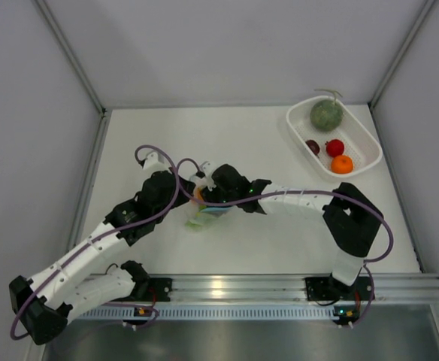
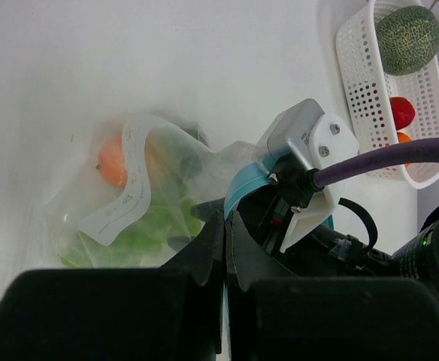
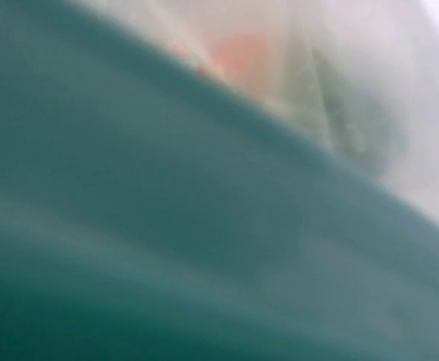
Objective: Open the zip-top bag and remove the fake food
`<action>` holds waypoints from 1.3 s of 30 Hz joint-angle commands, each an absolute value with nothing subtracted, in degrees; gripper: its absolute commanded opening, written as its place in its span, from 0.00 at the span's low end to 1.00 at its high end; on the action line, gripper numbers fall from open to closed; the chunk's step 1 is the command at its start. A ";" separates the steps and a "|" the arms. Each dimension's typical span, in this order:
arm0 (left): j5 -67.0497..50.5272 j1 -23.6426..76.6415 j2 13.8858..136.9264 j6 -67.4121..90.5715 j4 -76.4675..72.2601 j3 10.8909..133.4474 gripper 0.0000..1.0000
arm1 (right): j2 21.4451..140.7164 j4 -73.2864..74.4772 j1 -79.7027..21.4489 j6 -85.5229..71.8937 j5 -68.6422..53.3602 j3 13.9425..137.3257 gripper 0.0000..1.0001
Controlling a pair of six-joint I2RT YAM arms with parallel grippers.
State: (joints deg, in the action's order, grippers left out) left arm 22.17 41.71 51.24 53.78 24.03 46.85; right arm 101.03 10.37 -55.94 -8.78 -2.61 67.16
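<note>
The task is judged half done: the zip-top bag (image 2: 167, 188) at the centre of the table (image 1: 264, 150), orange and leafy fake food (image 2: 113, 162) still inside, is clamped between the closed jaws of the left gripper (image 2: 225, 239) (the jaws of the right gripper (image 1: 210, 197) cannot be told), four pieces lying in the two-o'clock basket (image 1: 373, 147).

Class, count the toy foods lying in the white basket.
4: melon at the far end, dark red piece and red ball midway, orange ball nearest. Others may be hidden.

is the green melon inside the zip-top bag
No, the melon lies in the white basket at the table's far right corner, well apart from the zip-top bag.
</note>
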 commanded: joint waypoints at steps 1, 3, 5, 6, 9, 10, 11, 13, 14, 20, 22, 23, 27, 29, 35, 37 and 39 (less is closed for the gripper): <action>23.55 41.84 50.18 53.00 22.06 45.70 0.00 | 101.78 2.38 -55.64 -6.59 -1.41 65.83 0.43; 23.47 41.84 50.19 52.82 22.15 45.53 0.00 | 102.48 0.71 -55.64 -5.98 -0.53 65.65 0.47; 23.47 41.84 50.27 52.65 22.06 45.44 0.00 | 103.18 0.53 -55.63 -5.45 -0.35 65.83 0.48; 23.47 41.84 50.27 52.65 22.15 45.27 0.00 | 103.88 -1.13 -55.72 -5.45 1.30 65.92 0.48; 23.55 41.84 50.01 52.38 22.15 45.09 0.00 | 104.41 -4.20 -55.55 -5.27 3.77 64.60 0.52; 23.55 41.84 49.92 52.30 22.15 45.00 0.00 | 104.59 -5.44 -55.46 -5.27 4.21 63.38 0.57; 23.64 41.84 49.92 52.21 22.06 45.00 0.00 | 104.68 -6.06 -55.37 -5.27 4.74 63.11 0.62; 23.64 41.84 49.92 52.03 22.15 45.00 0.00 | 106.52 -4.75 -55.02 -5.10 4.83 63.80 0.64; 23.64 41.84 50.01 52.03 22.15 45.00 0.00 | 107.74 -4.14 -55.02 -4.75 5.18 64.24 0.64; 23.64 41.84 50.27 52.03 22.06 44.74 0.00 | 109.59 -3.17 -55.11 -4.66 5.80 63.98 0.63; 23.56 41.75 50.36 52.12 22.15 44.74 0.00 | 109.95 -2.82 -54.93 -4.75 5.98 64.07 0.58; 23.55 41.84 50.45 52.03 22.15 44.74 0.00 | 109.69 -2.81 -55.02 -4.66 5.54 63.99 0.54; 23.55 41.75 50.27 51.94 22.15 44.74 0.00 | 108.02 -3.69 -55.02 -5.01 4.22 63.37 0.32; 23.55 41.84 50.10 51.86 22.15 44.82 0.00 | 107.06 -3.87 -55.02 -4.92 4.13 63.28 0.23; 23.73 41.84 49.75 51.94 22.15 44.38 0.00 | 104.51 -3.17 -55.11 -4.66 2.03 63.54 0.00; 23.82 41.75 49.83 51.94 22.15 44.38 0.00 | 103.45 -2.99 -55.02 -4.75 1.93 63.37 0.00; 23.91 41.84 49.83 51.86 22.15 44.56 0.00 | 101.43 -2.64 -55.28 -4.75 1.67 63.19 0.00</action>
